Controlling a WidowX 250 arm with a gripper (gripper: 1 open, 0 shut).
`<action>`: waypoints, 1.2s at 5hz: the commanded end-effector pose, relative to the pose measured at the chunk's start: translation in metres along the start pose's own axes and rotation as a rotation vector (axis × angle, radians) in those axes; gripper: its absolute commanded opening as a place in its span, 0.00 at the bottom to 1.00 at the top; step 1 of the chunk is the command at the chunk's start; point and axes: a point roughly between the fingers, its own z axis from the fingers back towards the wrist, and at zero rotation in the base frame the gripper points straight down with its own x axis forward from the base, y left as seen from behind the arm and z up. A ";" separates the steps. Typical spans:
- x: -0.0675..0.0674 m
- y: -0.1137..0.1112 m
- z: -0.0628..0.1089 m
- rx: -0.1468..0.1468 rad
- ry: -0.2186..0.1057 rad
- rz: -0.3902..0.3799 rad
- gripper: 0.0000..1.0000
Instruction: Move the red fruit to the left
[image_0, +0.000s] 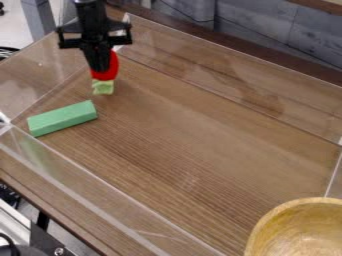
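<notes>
The red fruit (106, 66) hangs upright with its pale green leafy end (103, 87) pointing down, close to the wooden table top at the far left. My gripper (98, 55) points straight down and is shut on the fruit's upper part. I cannot tell whether the leafy end touches the wood. The black fingers cover the top of the fruit.
A flat green block (62, 118) lies on the table just in front of the fruit. A clear low wall (80, 205) rings the wooden table (201, 140). A wooden bowl (301, 232) sits at the near right corner.
</notes>
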 end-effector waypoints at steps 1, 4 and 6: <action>0.014 -0.001 0.001 -0.017 -0.035 -0.022 0.00; 0.016 -0.017 0.006 -0.081 -0.014 -0.086 1.00; 0.042 0.002 -0.005 -0.110 -0.015 -0.123 1.00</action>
